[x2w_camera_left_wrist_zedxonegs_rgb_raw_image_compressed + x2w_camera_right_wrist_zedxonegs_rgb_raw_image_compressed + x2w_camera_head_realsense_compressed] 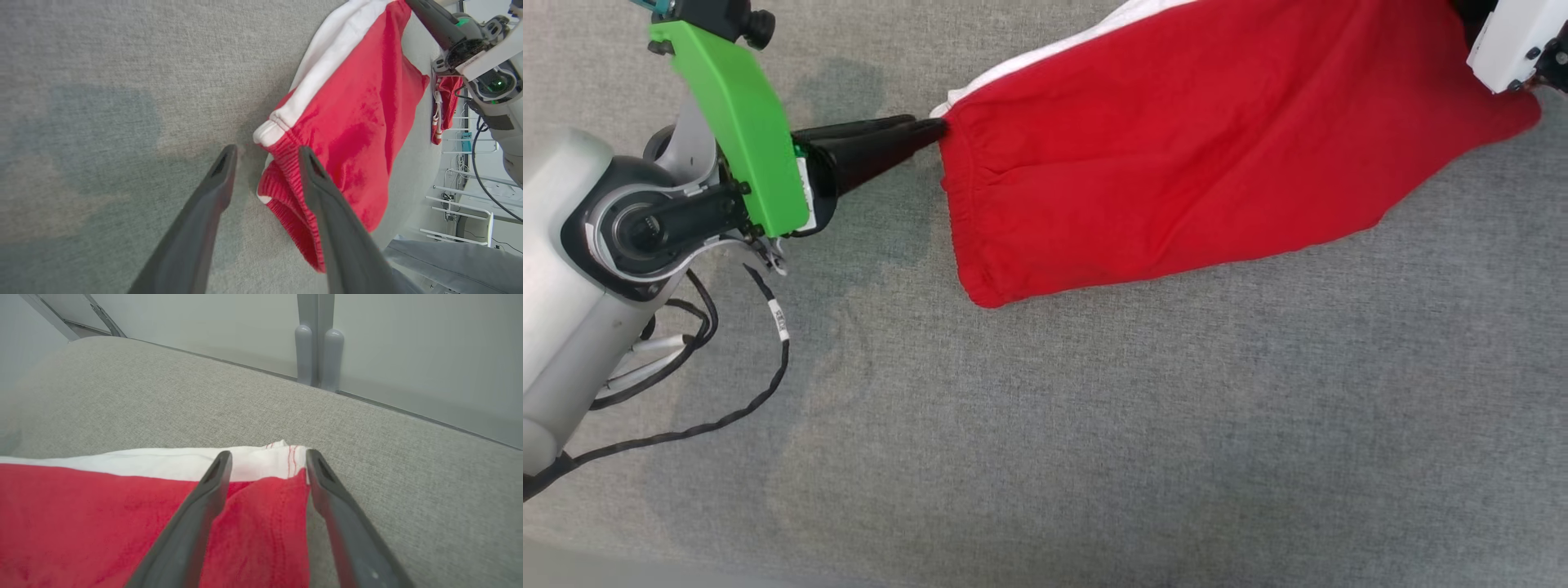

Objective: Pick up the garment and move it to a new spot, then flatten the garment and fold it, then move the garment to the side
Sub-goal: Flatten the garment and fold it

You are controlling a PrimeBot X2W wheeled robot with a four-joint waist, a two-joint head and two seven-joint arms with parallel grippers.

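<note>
Left fingers (214,192) and right fingers (212,490) parted, seemingly gripping nothing; garment (1176,163) top cut off.

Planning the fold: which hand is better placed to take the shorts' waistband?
Left, likely. The left hand hangs open at the shorts' elastic waistband; the right hand, also open, straddles the hem corner at the opposite end.

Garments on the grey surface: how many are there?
1: the red garment with a white stripe, spread from the left gripper at its waistband to the right gripper at its other end. Another could lie hidden beneath it.
</note>
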